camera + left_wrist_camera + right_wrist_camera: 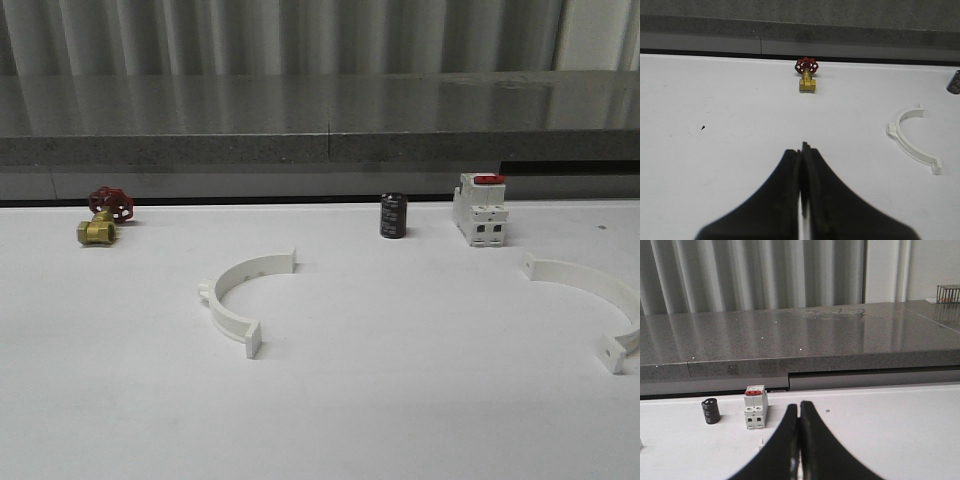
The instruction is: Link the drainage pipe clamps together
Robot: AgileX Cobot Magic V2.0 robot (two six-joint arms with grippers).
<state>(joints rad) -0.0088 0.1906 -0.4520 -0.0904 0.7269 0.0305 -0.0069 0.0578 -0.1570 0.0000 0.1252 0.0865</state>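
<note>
Two white half-ring drainage pipe clamps lie apart on the white table. The left clamp (240,297) (912,141) sits left of centre with its opening toward the right. The right clamp (596,297) lies at the table's right edge, partly cut off by the frame. In the left wrist view my left gripper (803,146) is shut with nothing in it, hovering over bare table well short of the left clamp. In the right wrist view my right gripper (799,406) is shut and empty too, and a small white tab (761,443) of a clamp peeks out beside its fingers.
A brass valve (100,217) (807,76) with a red handwheel stands at the back left. A black cylinder (393,215) (710,410) and a white red-topped switch (480,208) (755,406) stand at the back right. A grey ledge (320,120) runs behind the table.
</note>
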